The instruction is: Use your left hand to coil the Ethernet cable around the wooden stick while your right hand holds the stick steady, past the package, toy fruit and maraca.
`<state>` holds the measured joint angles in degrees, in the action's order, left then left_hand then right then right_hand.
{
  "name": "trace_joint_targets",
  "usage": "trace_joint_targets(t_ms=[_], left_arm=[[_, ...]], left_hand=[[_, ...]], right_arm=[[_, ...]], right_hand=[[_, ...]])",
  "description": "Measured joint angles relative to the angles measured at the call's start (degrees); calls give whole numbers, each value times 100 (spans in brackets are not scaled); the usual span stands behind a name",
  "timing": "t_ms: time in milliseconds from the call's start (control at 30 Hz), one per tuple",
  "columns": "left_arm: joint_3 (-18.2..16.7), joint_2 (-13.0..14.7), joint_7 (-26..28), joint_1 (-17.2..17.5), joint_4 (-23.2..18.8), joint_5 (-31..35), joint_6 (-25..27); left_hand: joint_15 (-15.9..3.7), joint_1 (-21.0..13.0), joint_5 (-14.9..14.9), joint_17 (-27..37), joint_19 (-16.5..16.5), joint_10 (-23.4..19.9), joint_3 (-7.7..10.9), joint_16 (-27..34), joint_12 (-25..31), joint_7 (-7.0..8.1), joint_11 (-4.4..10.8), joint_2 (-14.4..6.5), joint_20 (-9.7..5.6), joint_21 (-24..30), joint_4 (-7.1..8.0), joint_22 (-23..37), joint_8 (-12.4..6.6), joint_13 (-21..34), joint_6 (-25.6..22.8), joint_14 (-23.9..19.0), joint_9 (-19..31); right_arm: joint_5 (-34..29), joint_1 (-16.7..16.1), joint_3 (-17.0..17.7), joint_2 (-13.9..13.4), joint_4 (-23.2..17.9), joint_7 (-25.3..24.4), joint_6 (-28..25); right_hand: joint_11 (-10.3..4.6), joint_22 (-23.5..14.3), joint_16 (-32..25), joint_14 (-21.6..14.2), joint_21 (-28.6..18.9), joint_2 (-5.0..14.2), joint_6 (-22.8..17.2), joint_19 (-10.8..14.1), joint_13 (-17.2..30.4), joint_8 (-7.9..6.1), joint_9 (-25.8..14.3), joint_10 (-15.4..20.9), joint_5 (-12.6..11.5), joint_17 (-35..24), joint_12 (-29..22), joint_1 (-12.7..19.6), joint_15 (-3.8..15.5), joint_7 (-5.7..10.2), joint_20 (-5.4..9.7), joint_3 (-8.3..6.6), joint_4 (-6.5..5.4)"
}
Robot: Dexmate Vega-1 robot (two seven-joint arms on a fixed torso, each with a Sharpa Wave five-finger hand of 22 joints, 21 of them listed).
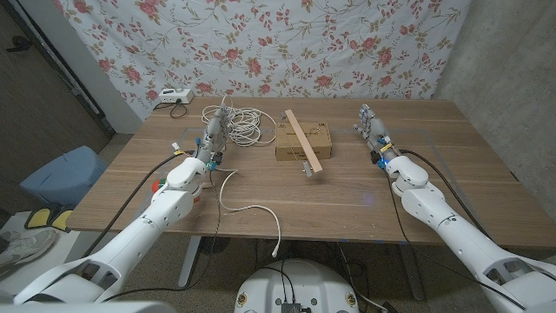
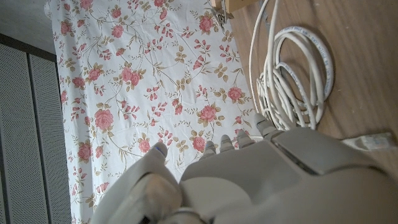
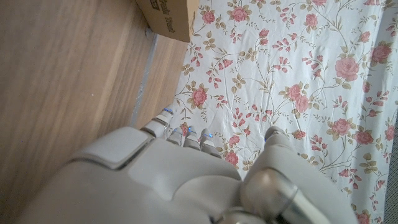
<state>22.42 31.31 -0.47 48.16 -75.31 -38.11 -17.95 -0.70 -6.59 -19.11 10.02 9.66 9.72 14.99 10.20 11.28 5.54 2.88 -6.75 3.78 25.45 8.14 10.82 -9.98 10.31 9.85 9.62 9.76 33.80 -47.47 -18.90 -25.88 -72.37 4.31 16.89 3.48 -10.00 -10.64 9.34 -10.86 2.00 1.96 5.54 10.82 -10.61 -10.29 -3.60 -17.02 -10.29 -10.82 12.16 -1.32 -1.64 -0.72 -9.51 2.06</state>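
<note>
Altogether one Ethernet cable (image 1: 241, 127), one wooden stick (image 1: 304, 143), one package (image 1: 305, 139)

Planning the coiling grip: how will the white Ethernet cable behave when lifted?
Likely floppy: the Ethernet cable lies in loose loops with a curving tail. It looks thin, so probably light. The loops may snag or drag together.

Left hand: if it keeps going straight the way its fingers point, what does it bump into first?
Probably the floral cloth behind the table: the left hand points at the table's far side, beside the cable pile.
</note>
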Motion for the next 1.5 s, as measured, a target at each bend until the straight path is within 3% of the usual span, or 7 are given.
trace_joint_targets(t_ms=[300, 700, 900, 1000, 1333, 1400, 1500], left_arm=[[349, 204, 178, -184, 54, -186, -203], [794, 284, 272, -536, 303, -351, -323], [1035, 293, 289, -733, 440, -403, -347], [1035, 293, 295, -733, 440, -428, -358], [1273, 307, 296, -935, 584, -492, -395], [1310, 314, 289, -969, 610, -503, -402], [1310, 314, 274, -969, 610, -520, -419]], left_hand=[[0, 0, 0, 0, 0, -1, 0, 0, 0, -1, -1, 0, 0, 0, 0, 0, 0, 0, 0, 0, 0], [0, 0, 0, -1, -1, -2, 0, 0, 0, -1, -1, 0, 0, 0, 0, -1, -23, 0, 0, 0, -1], [0, 0, 0, -1, -1, -2, 0, 0, 0, -2, -2, 0, 0, 0, 0, -1, -23, 0, 0, -1, -1], [0, 0, 0, -1, -1, -2, 0, 0, 0, -2, -2, 0, 0, 0, 0, -1, -23, 0, 0, -1, -1], [0, 0, 0, -2, 18, -2, 0, 0, 0, -2, -2, 0, 18, 0, 0, -2, -23, -1, 0, -1, -1], [0, 0, 0, -2, 20, -2, 0, 0, 0, -2, -2, 0, 21, 0, 0, -2, -23, -1, 0, -1, -1], [0, 0, 0, -2, 20, -2, 0, 0, 0, -2, -2, 0, 20, 0, 0, -2, -23, -1, 0, -1, -1]], right_arm=[[-754, -74, 459, 232, -266, 223, -431], [-1469, -435, 929, 37, -1284, 436, -1479], [-1784, -568, 1081, -117, -1728, 652, -2194], [-1784, -615, 1144, -190, -1921, 652, -2194], [-2023, -698, 1244, -473, -2536, 1051, -3193], [-2092, -712, 1253, -524, -2655, 1228, -3603], [-2092, -722, 1263, -611, -2834, 1228, -3603]], right_hand=[[76, -2, -61, -140, -38, -25, -24, 103, 20, -43, 0, 76, 0, 0, -44, 25, -138, -24, -103, 0, 0], [278, -1, -194, -714, -118, -116, -366, 360, 26, -110, -26, 551, 37, -26, -201, 115, -340, -176, -361, 40, 141], [353, -1, -318, -1170, -192, -55, -515, 702, 53, -126, -26, 795, 58, -53, -247, 312, -399, -266, -411, -43, 258], [420, -29, -407, -1508, -289, -17, -712, 959, 76, -186, -52, 1043, 116, -78, -315, 438, -379, -373, -424, -78, 350], [609, -55, -625, -2367, -564, -8, -1379, 1875, 154, -294, -79, 1771, 304, -179, -551, 447, -405, -597, -527, -54, 373], [612, -55, -660, -2494, -592, 22, -1504, 2001, 159, -323, -79, 1894, 305, -185, -598, 477, -401, -615, -561, -78, 397], [651, -55, -660, -2603, -623, 22, -1581, 2102, 171, -323, -79, 1996, 327, -185, -631, 476, -423, -635, -606, -59, 416]])
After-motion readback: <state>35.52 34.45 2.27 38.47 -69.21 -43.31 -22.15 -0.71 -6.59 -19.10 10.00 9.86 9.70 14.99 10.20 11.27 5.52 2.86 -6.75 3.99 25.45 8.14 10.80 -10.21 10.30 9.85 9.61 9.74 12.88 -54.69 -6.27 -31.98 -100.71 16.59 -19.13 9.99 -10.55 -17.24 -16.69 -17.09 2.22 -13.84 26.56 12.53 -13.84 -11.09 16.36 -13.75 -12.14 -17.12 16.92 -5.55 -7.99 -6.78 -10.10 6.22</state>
